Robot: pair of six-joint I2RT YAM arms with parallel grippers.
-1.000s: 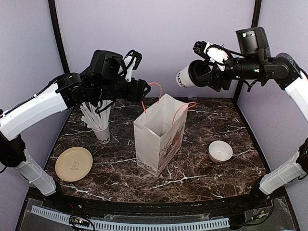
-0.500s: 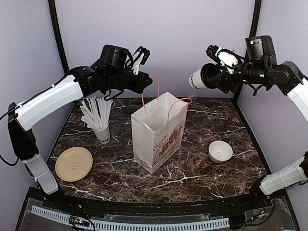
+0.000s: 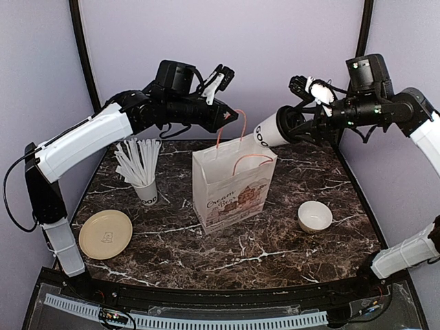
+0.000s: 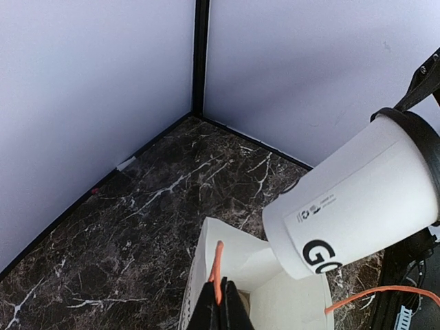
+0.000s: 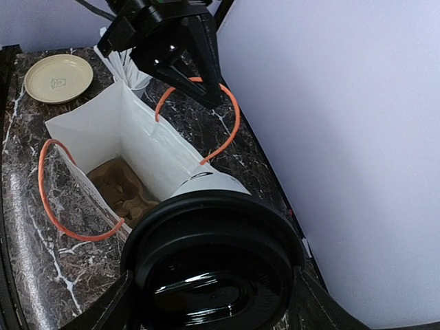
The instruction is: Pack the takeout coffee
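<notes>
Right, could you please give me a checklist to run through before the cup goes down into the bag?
1. Left hand shut on the white paper bag's orange handle: ok.
2. Bag mouth open: ok.
3. Right hand gripping the white paper cup at its black plastic lid: ok.
4. Cup upright: not ok, tilted base-first toward the bag.
5. Cup base centred over the mouth: not ok, at the bag's edge.
6. Room inside: cannot tell; something brown lies at the bottom.

Robot lab test booth, plain lilac wall panels (image 3: pixel 227 55), black frame posts (image 3: pixel 82 55), marble-look tabletop (image 3: pixel 289 247)
</notes>
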